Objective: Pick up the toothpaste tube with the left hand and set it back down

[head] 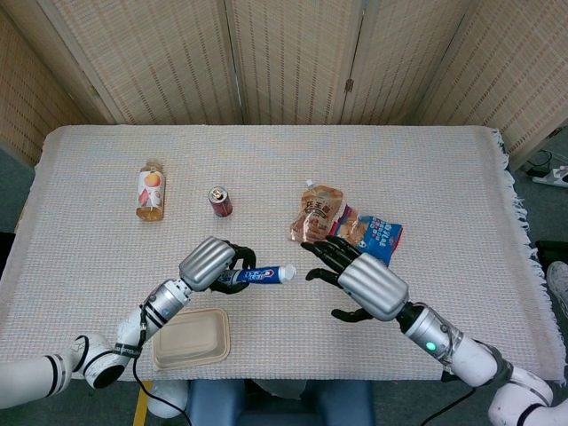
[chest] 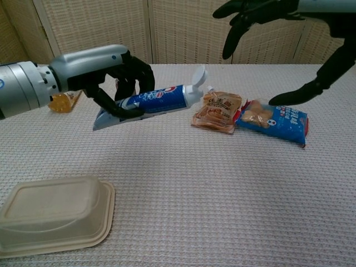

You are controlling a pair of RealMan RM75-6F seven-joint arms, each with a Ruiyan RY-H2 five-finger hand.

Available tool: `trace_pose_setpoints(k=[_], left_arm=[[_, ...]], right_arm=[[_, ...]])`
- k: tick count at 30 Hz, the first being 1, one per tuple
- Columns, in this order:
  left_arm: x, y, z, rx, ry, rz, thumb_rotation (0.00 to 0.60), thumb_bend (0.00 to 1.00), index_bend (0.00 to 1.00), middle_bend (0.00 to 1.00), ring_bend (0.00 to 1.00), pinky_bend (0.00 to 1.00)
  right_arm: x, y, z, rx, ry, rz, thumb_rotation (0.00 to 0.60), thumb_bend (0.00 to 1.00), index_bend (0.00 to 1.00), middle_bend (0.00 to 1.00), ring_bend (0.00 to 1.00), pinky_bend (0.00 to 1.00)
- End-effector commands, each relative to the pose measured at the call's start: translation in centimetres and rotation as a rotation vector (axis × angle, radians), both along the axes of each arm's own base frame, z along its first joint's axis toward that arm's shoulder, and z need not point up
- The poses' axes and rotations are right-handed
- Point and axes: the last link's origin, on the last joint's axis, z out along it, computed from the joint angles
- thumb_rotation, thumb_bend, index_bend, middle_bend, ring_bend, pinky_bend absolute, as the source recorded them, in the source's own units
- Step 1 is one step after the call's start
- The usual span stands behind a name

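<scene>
My left hand grips the blue and white toothpaste tube and holds it well above the table, cap pointing right and slightly up. My right hand hovers just right of the tube's cap, fingers spread wide and holding nothing. In the chest view the right hand is at the top right, above the snack packets.
A beige lidded food box lies near the front edge under my left arm. A red can, an orange drink bottle, a brown pouch and a blue snack bag lie further back.
</scene>
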Motion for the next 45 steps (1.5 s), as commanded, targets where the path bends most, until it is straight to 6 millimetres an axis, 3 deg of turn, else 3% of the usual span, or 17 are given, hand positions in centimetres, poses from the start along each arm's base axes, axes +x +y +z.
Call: trace_pose_setpoints(k=[1, 9, 27, 38, 45], left_arm=[[0.4, -0.1, -0.4, -0.007, -0.003, -0.001, 0.6, 0.8, 0.73, 0.75, 0.68, 0.62], [0.6, -0.2, -0.9, -0.015, -0.003, 0.009, 0.6, 0.81, 0.73, 0.75, 0.68, 0.62], [-0.6, 0.1, 0.0, -0.01, -0.045, 0.047, 0.6, 0.82, 0.73, 0.75, 0.68, 0.62], [-0.6, -0.7, 0.7, -0.024, -0.158, 0.052, 0.6, 0.82, 0.73, 0.75, 0.68, 0.62], [-1.2, -1.1, 0.6, 0.005, -0.176, 0.038, 0.6, 0.83, 0.73, 0.75, 0.68, 0.62]], right_arm=[[1.1, -0.1, -1.1, 0.015, 0.003, 0.023, 0.6, 0.27, 0.32, 0.02, 0.0, 0.0], [1.9, -1.0, -2.2, 0.004, 0.025, 0.036, 0.6, 0.27, 0.32, 0.02, 0.0, 0.0], [0.9, -2.5, -3.3, 0.002, 0.063, -0.025, 0.6, 0.27, 0.33, 0.02, 0.0, 0.0], [0.1, -2.5, -3.7, 0.013, 0.036, -0.06, 0.6, 0.27, 0.33, 0.02, 0.0, 0.0], [0.2, -1.5, -1.3, 0.002, -0.144, -0.074, 0.6, 0.27, 0.31, 0.02, 0.0, 0.0]])
